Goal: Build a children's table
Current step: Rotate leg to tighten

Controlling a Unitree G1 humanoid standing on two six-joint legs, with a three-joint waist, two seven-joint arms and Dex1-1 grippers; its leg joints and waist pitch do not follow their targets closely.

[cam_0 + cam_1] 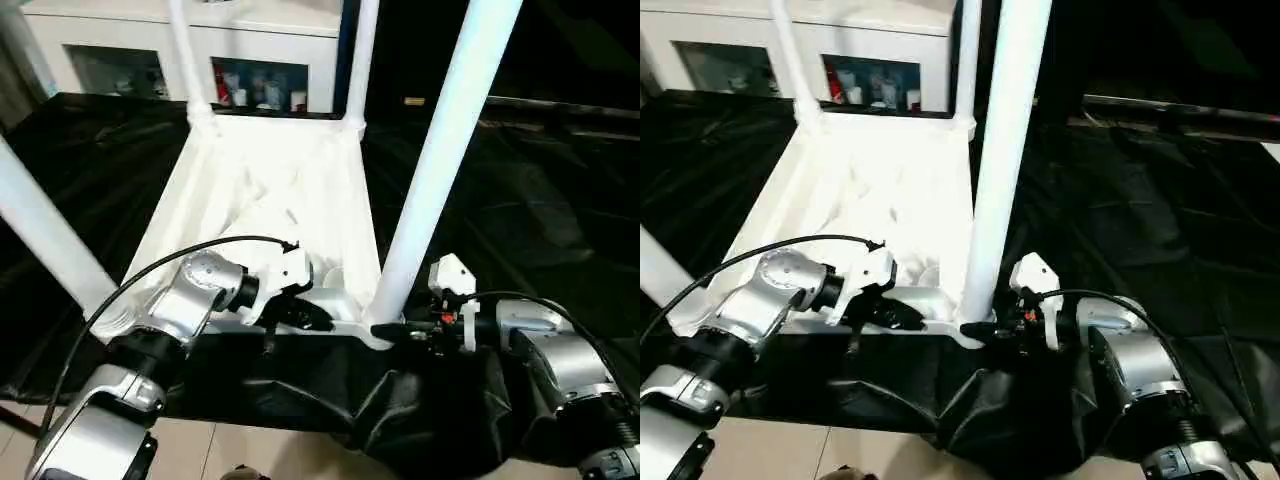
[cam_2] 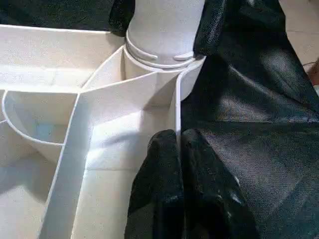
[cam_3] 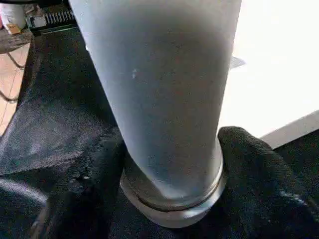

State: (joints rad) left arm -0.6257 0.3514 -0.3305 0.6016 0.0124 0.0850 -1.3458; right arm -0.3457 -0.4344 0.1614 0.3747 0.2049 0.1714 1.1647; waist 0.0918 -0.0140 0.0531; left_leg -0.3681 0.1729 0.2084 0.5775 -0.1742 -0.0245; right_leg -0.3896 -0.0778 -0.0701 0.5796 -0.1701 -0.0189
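Note:
The white tabletop (image 1: 270,190) lies upside down on the black-draped work table, ribs facing up. Four white legs stand in its corner sockets: the near right leg (image 1: 440,150), the near left leg (image 1: 40,230) and two far legs (image 1: 185,60) (image 1: 362,50). My left gripper (image 2: 177,143) is shut on the thin near rim wall of the tabletop, close to the near right socket (image 2: 159,59). My right gripper (image 1: 392,330) is closed around the base of the near right leg (image 3: 164,99), with one black finger (image 3: 94,194) on each side of it.
The black cloth (image 1: 540,200) covers the work table and hangs in folds over its near edge. A white cabinet (image 1: 250,40) with small items on its shelves stands behind. Pale floor tiles (image 1: 250,450) show below the near edge. A black cable (image 1: 130,285) arcs over my left forearm.

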